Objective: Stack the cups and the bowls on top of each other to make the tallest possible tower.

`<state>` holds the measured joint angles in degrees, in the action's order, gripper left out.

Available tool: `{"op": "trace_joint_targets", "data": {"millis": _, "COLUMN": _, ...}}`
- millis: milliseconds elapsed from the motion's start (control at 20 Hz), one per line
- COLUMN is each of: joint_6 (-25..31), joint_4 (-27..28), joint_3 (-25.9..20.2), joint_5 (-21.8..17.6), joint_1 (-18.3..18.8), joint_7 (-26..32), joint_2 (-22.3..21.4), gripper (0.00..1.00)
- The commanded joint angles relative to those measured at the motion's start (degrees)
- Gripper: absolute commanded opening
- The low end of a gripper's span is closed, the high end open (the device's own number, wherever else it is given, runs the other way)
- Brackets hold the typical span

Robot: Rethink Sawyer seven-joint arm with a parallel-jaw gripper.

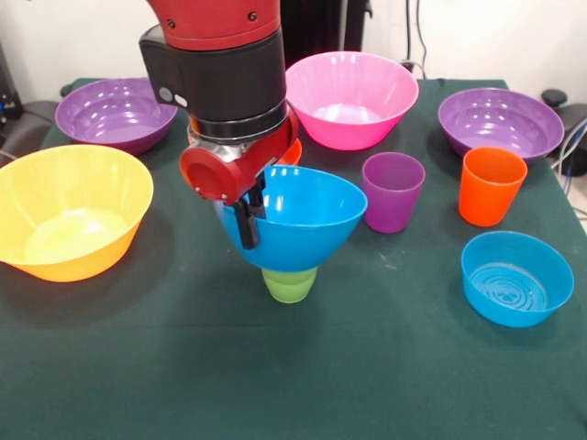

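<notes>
Gripper: the gripper point(249, 218) hangs at the left rim of the medium blue bowl point(303, 220). One dark finger point(246, 227) lies on the outside of the bowl wall and the other seems to go inside the rim, so the gripper is closed on this wall.

Medium blue bowl: it stands on top of the green cup point(289, 284), mouth up, its axis upright with maybe a small tilt toward the arm. It is wider than the cup under it.

Green cup: only its lower part shows under the bowl. It rests on the tabletop point(275, 385), near the middle. I cannot tell if its mouth is up or down.

Tower: at this moment it is these two pieces, one over the other, vertical.

Purple cup: the purple cup point(393, 191) stands upright, mouth up, just beside the blue bowl on the picture's right.

Orange cup: the orange cup point(491, 185) is upright also, further right, apart from the purple one.

Small shallow blue bowl: the small shallow blue bowl point(516, 277) sits mouth up, in front of the orange cup.

Large bowls: the yellow-orange bowl point(71, 211) is at the left edge, the pink bowl point(351, 99) behind the arm, one purple bowl point(115, 112) at far left and another purple bowl point(500, 121) at far right. All are mouth up.

Small orange piece: a bit of orange point(291, 153) shows behind the wrist; I cannot tell what it is.
</notes>
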<state>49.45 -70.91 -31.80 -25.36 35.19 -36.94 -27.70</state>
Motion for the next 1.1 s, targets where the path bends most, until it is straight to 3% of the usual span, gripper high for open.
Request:
{"op": "trace_joint_targets", "data": {"millis": 50, "joint_6": 4.76, "joint_4": 2.94, "joint_3": 3.3, "joint_5": -3.45, "joint_1": -1.93, "joint_7": -0.99, "joint_2": 2.8, "gripper": 0.0}}
{"op": "trace_joint_targets", "data": {"millis": 400, "joint_6": 11.51, "joint_4": 4.01, "joint_3": 5.4, "joint_5": -5.14, "joint_1": -3.32, "joint_7": 1.5, "joint_2": 4.04, "gripper": 0.0}}
{"op": "trace_joint_targets", "data": {"millis": 1100, "joint_6": 13.86, "joint_4": 3.39, "joint_3": 5.19, "joint_5": -3.87, "joint_1": -3.19, "joint_7": 1.98, "joint_2": 3.9, "gripper": 0.0}}
